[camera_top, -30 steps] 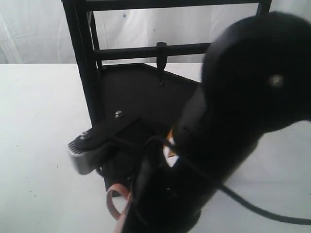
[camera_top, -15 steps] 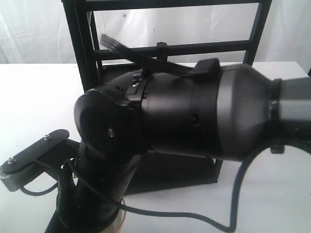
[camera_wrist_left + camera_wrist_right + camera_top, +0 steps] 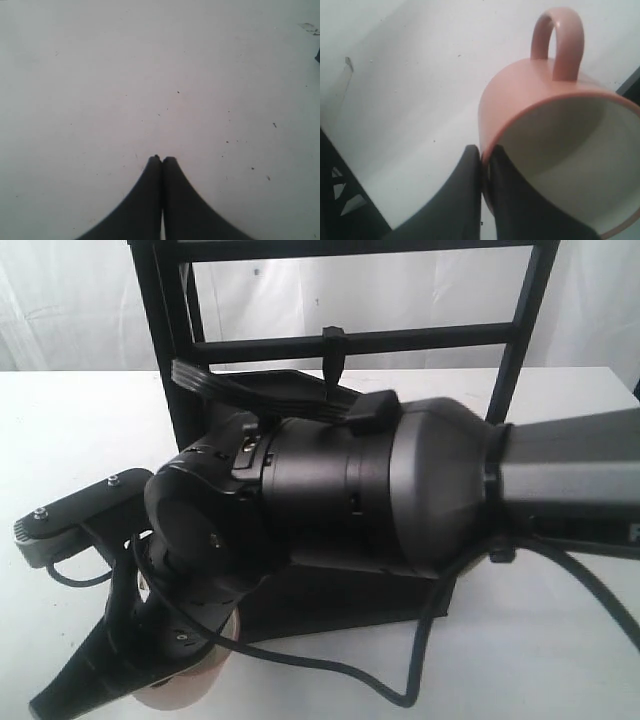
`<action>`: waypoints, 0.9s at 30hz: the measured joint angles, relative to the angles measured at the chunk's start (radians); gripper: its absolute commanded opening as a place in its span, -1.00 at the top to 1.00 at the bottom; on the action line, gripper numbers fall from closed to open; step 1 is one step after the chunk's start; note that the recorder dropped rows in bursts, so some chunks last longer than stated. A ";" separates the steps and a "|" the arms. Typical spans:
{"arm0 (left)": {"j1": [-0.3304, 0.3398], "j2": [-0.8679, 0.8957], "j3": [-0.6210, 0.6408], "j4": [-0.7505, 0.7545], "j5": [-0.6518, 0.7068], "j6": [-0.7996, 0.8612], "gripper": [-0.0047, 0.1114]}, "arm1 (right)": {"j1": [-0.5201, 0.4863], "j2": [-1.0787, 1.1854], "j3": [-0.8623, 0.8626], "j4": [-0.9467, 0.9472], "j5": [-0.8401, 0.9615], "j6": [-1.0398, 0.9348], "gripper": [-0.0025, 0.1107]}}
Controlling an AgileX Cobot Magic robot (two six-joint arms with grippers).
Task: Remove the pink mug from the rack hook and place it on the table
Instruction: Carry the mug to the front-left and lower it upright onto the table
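Gripping the pink mug (image 3: 520, 95) by its rim, the right gripper (image 3: 484, 150) is pinching the wall between its two dark fingers (image 3: 460, 200) — one is lying against the salmon outside, the other is reaching into the cream-white inside. The mug is tilting so that its open mouth is facing the right wrist camera, and its loop handle (image 3: 568, 45) is pointing away from the fingers. In the exterior view only a pale pink patch of the mug (image 3: 195, 688) is showing, low at the front left, in front of the rack (image 3: 420, 338) and well apart from the rack hook (image 3: 333, 355), which is hanging bare from the cross bar. Whether the mug is touching the table (image 3: 70, 430) or hanging just above it, the views are not making clear. The right arm (image 3: 400, 490) is stretching across the middle of the scene from the right, hiding most of the rack's lower shelf. Off on its own, the left gripper (image 3: 161, 159) is hovering over bare, speckled white tabletop — its fingertips are pressing together with nothing between them.
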 measured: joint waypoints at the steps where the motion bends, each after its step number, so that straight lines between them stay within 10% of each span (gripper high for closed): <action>1: 0.000 0.000 0.000 0.000 0.000 0.000 0.92 | 0.000 0.002 0.000 0.002 -0.002 0.003 0.96; 27: 0.000 0.000 0.000 0.000 0.000 0.000 0.92 | 0.000 0.058 -0.002 0.006 -0.074 0.014 0.55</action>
